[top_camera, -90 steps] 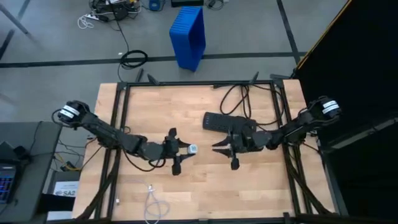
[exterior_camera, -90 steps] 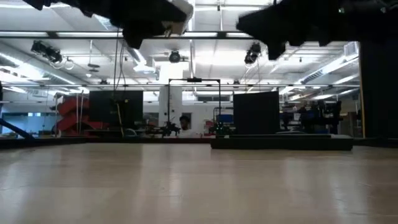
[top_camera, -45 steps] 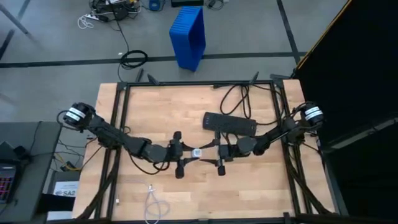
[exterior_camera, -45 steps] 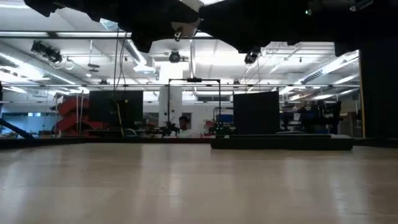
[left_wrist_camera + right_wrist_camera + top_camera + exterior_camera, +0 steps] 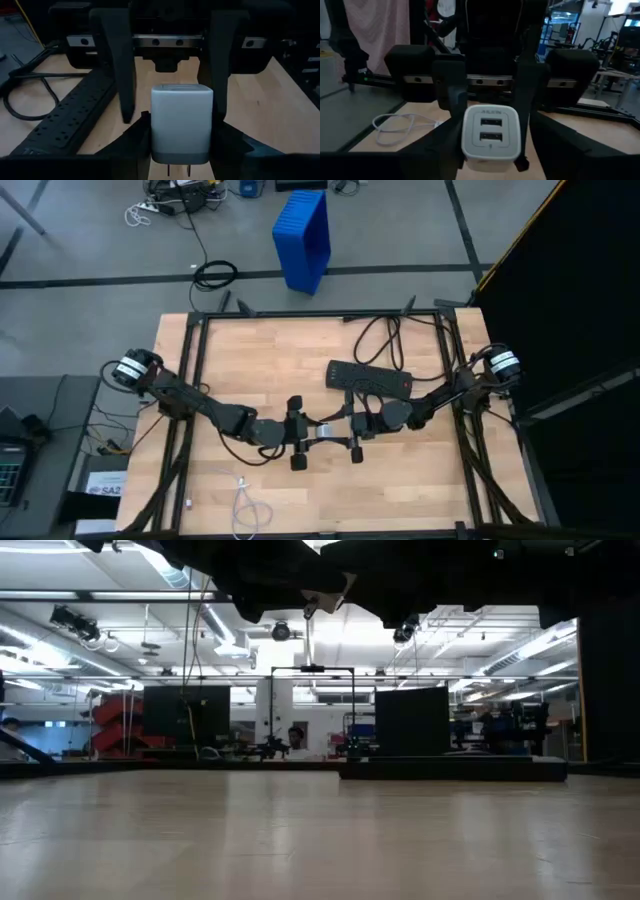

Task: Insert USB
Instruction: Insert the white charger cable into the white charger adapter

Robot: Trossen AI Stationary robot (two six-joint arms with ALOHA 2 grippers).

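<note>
My left gripper (image 5: 314, 431) and my right gripper (image 5: 339, 427) meet nose to nose over the middle of the table (image 5: 430, 480), with a small white charger (image 5: 181, 122) between them. My left fingers pinch the charger by its sides. Its prongs point back toward my left wrist and its two ports face my right wrist. My right fingers (image 5: 116, 70) are spread to either side of the charger, one close against it and the other with a visible gap, so I judge that they have no grip on it yet. The USB (image 5: 245, 505), the thin white cable, is in neither gripper. It lies slack on the wood near the front edge, on my left arm's side and well apart from both sets of fingertips. Its loop runs roughly front to back, with what may be a plug end toward the grippers, though I cannot tell for sure. My left arm is the nearer one to it, but that arm is busy with the charger. The next move therefore turns on getting the charger settled in one gripper so the other can go down for the cable. Both arms reach inward, well above the table and nearly level. The black power strip (image 5: 370, 378) lies just behind my right forearm.
</note>
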